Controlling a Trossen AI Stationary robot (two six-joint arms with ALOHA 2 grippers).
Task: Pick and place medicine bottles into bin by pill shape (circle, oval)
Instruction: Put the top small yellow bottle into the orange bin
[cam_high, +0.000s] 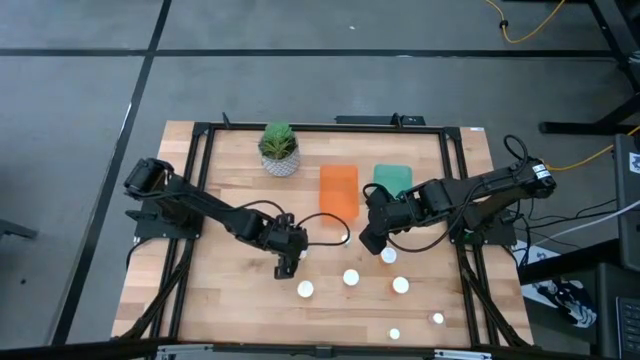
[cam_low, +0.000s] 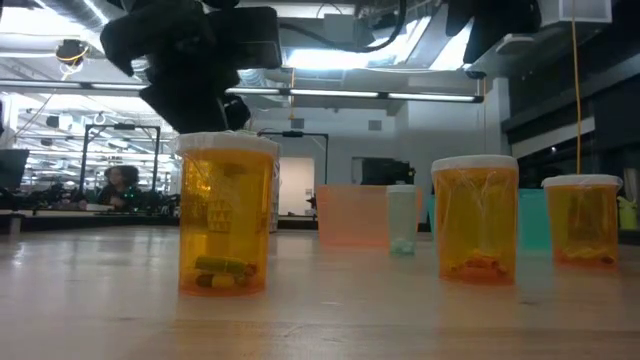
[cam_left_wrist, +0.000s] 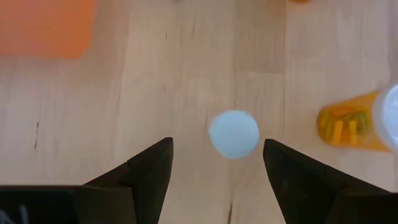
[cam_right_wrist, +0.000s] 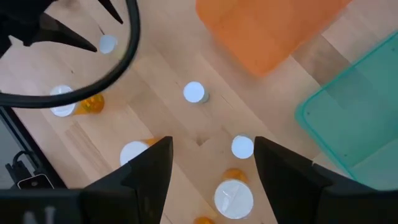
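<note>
From above, my left hand (cam_high: 287, 262) hangs over the worktop (cam_high: 220, 290), fingers apart and holding nothing, a white-capped bottle (cam_high: 305, 290) just beside it. My right hand (cam_high: 371, 238), fingers apart, is near another bottle (cam_high: 389, 256). Level view: the nearest bottle's label (cam_low: 222, 210) is unreadable. Left wrist: a small white cap (cam_left_wrist: 234, 134) sits between my fingers (cam_left_wrist: 149, 171).

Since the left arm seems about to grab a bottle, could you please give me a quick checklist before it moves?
1. Left claw open: ok.
2. White-capped bottle between its fingers, uncaught: ok.
3. That bottle upright: ok.
4. Neighbouring amber bottle apart from the target: ok.
5. Pill shape in target: cannot tell.
6. Orange bin unobstructed: ok; green bin partly under the right arm.
7. Right claw open, holding nothing: ok.
</note>
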